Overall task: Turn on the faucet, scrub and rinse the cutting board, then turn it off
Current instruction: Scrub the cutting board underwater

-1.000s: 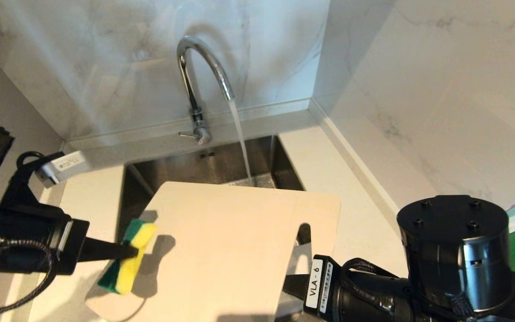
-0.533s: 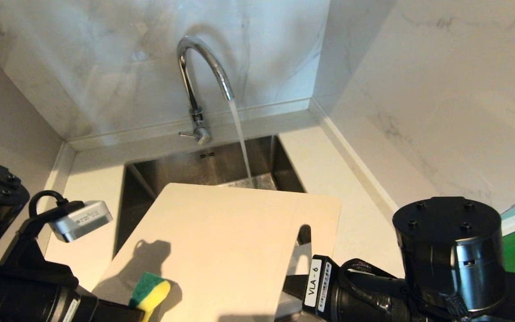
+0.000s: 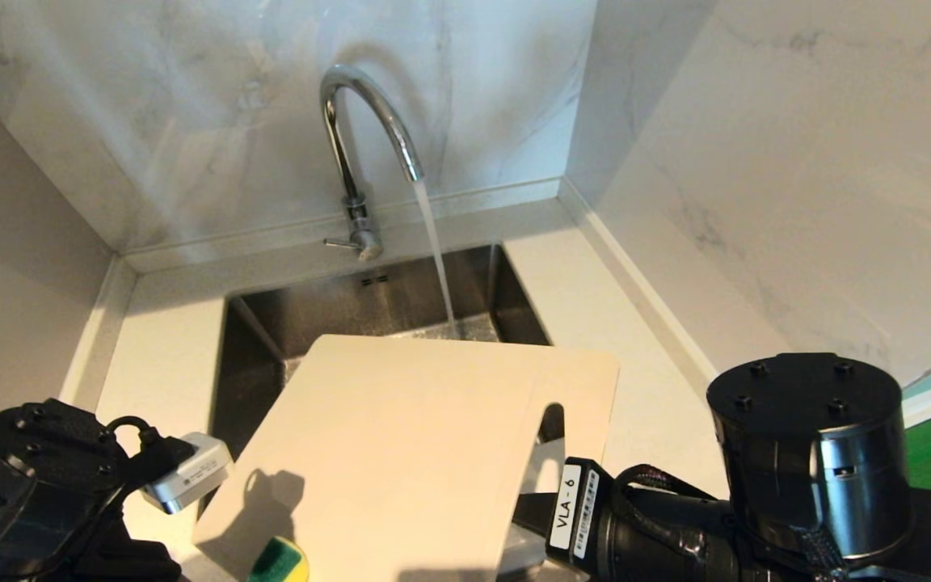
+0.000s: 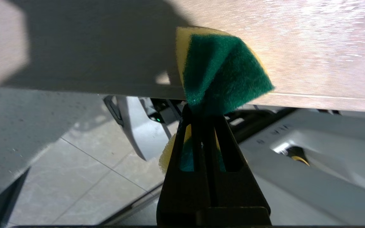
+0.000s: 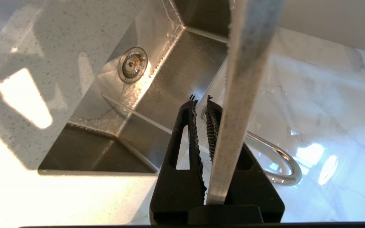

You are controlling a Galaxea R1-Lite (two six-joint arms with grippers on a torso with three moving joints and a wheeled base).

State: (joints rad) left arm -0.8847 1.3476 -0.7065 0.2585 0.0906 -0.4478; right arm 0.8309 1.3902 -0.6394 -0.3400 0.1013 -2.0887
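Water runs from the chrome faucet (image 3: 360, 145) into the sink. The beige cutting board (image 3: 401, 453) slants over the sink with its handle slot to the right. My right gripper (image 5: 201, 104) is shut on the board's edge (image 5: 239, 95) beside the slot; in the head view its wrist (image 3: 595, 525) and part of its fingers show, at the board's near right. My left gripper (image 4: 201, 110) is shut on a yellow and green sponge (image 4: 220, 69), which lies against the board (image 4: 296, 47) at its near left corner. In the head view the sponge (image 3: 281, 562) peeks in at the bottom edge.
The steel sink (image 3: 336, 299) sits in a pale counter (image 3: 166, 339), with marble walls behind and to the right. Its drain (image 5: 132, 64) shows in the right wrist view. My left arm (image 3: 29, 493) fills the near left corner, and the right arm's joint housing (image 3: 813, 453) stands at the near right.
My left gripper has drawn the sponge down the board's left side to its near corner, and the arm has pulled back toward the camera. The right arm and water stream have not moved, but the board has tilted a little.
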